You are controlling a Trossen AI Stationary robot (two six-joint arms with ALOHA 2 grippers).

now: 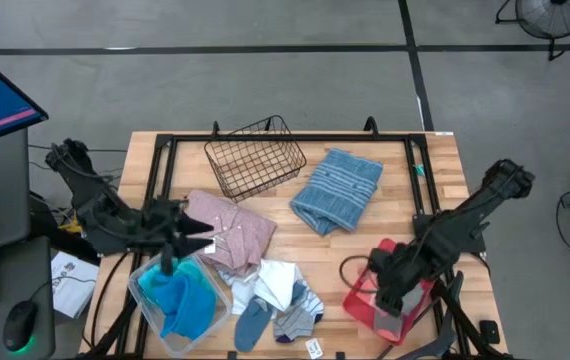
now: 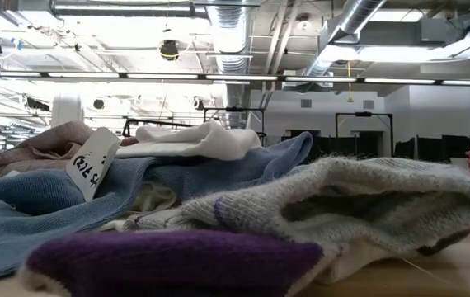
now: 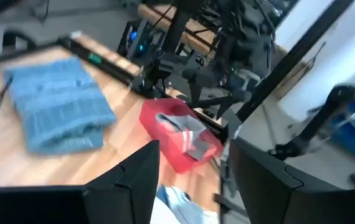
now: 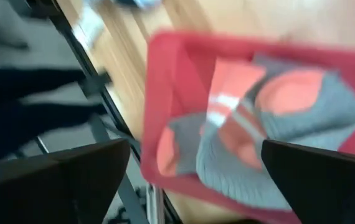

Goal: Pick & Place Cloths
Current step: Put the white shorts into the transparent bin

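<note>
Grey-coral socks (image 4: 271,130) lie in red tray (image 4: 165,112) at counter (image 1: 395,215) right front corner; we see right end effector (image 1: 390,300) spread wide above, left end effector (image 1: 197,238) parted, empty.

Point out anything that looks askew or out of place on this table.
The black wire basket sits skewed to the table edges and holds no cloth, while cloths lie loose in a heap beside it.

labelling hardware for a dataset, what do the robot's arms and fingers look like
Both arms are matt black, built of chunky jointed segments with black cables running along them. The left gripper is dark right to its tip. The right gripper is dark throughout. In the wrist views the fingers show as broad, flat, angular black plates with squared edges and no visible markings.
</note>
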